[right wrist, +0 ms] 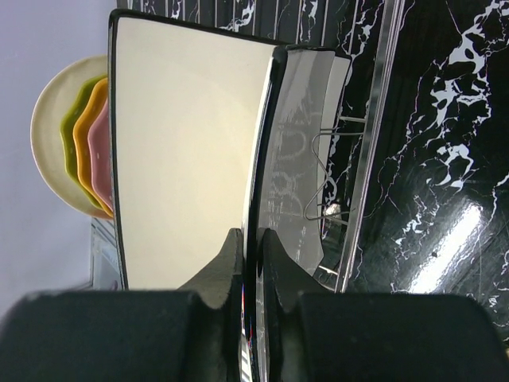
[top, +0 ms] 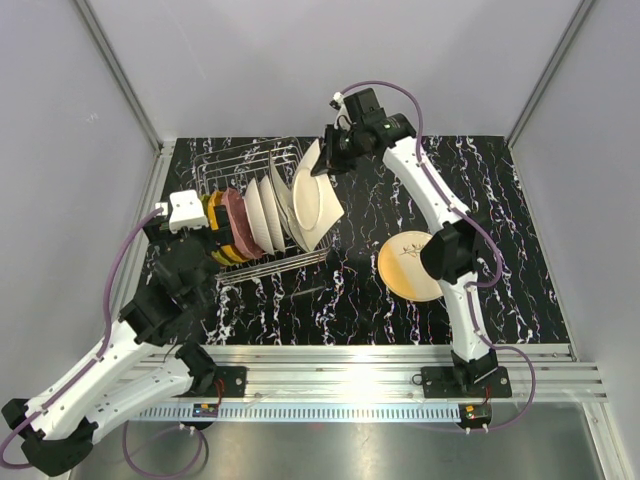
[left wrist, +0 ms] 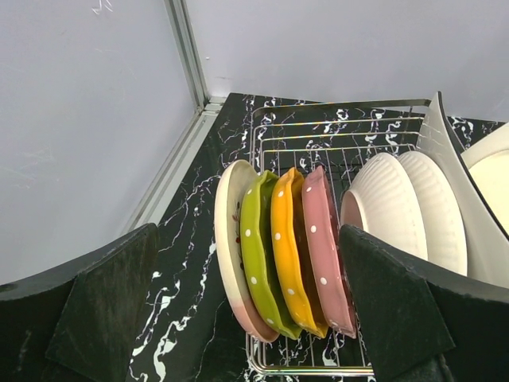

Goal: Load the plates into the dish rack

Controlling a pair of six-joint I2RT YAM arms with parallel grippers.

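Note:
The silver wire dish rack (top: 232,172) stands at the back left. It holds a brown-rimmed cream plate (left wrist: 229,239), a lime-green plate (left wrist: 256,247), an orange plate (left wrist: 285,239), a pink plate (left wrist: 324,239) and two white ribbed plates (left wrist: 390,208), all on edge. My right gripper (top: 330,160) is shut on the top edge of a squarish cream plate (top: 315,205) with a black rim. The plate stands tilted at the rack's right end, and the right wrist view (right wrist: 183,143) shows it too. My left gripper (left wrist: 250,318) is open and empty, just before the rack's left end.
A round cream plate (top: 406,268) with a small leaf pattern lies flat on the black marbled table, partly under my right arm's elbow (top: 450,250). Grey walls close the back and both sides. The aluminium rail (top: 380,365) runs along the near edge.

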